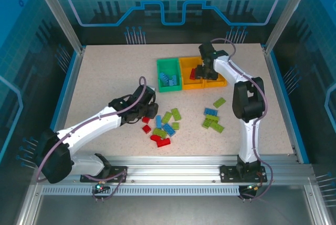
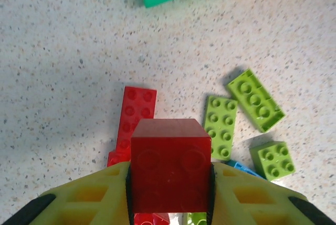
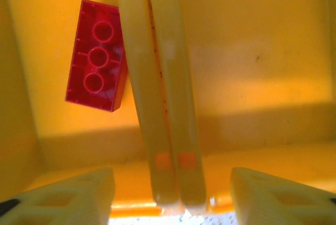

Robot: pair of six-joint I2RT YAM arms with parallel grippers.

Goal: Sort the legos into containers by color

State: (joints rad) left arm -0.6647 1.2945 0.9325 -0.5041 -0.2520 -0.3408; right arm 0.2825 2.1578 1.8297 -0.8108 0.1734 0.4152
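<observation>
Red lego (image 2: 169,172) clamped in left jaws; right jaws gape wide above orange bins' shared wall (image 3: 163,94).

Lab robot cell: aluminium frame (image 1: 184,175), blue printed panels (image 1: 26,52), speckled table (image 1: 105,73).

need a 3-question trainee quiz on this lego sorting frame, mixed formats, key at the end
1. True or false: the left tool is shut on a red brick.
2. Multiple choice: what colour are the bricks in the green bin? A red, B blue, C lime.
3. Fill in: the lone brick lying in the orange-yellow bin below the open right tool is ___.

Key: 1 true; 2 B; 3 red.
</observation>
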